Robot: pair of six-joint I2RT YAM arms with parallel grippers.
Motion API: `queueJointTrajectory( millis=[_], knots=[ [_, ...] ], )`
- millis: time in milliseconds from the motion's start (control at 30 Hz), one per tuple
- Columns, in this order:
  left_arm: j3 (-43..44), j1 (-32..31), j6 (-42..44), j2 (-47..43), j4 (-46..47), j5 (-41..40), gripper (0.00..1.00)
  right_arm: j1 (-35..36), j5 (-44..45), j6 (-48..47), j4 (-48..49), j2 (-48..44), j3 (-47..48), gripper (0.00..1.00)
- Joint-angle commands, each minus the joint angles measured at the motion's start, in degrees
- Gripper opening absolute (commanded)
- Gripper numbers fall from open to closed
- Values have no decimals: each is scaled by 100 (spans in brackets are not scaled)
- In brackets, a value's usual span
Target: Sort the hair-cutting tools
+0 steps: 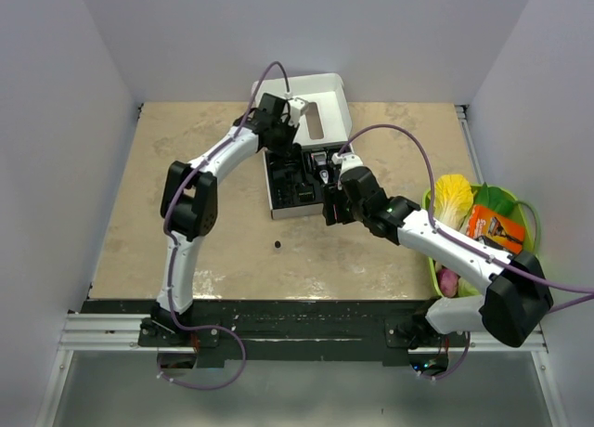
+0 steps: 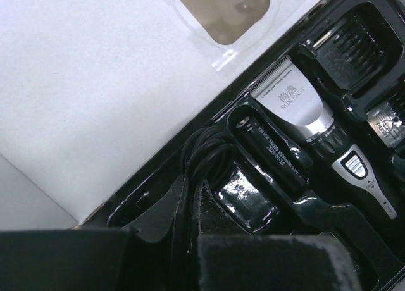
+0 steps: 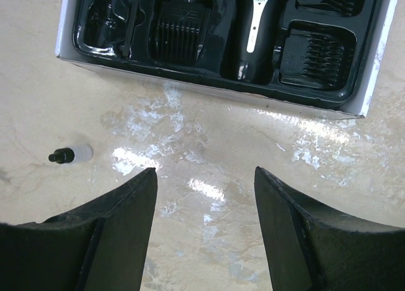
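Right gripper [image 3: 204, 172]; clipper [image 3: 250, 43] lengthwise, blade away.

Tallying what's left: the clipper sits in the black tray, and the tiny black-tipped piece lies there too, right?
No. The clipper does sit in the black tray, but the tiny black-tipped piece lies outside it on the table, as the right wrist view shows.
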Motion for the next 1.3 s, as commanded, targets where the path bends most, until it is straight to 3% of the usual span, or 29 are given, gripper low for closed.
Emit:
queueJointTrajectory(
  millis=[0,767,867,1033,1267],
  knots=[
    [150,-199,170,-3,267,-20,0,12,-70,-92,252,-32,-10,65],
    [-834,-304,118,-610,566,-838,7,20,-219,48,314,-120,-124,65],
    [-782,-304,57,-557,522,-995,14,29,-211,48,305,-129,-115,65],
    [-755,-304,21,-618,504,-1040,39,20,-202,40,270,-137,-89,66],
    [-738,-304,12,-987,434,-987,47,20,-158,-13,77,-137,174,66]
  ],
)
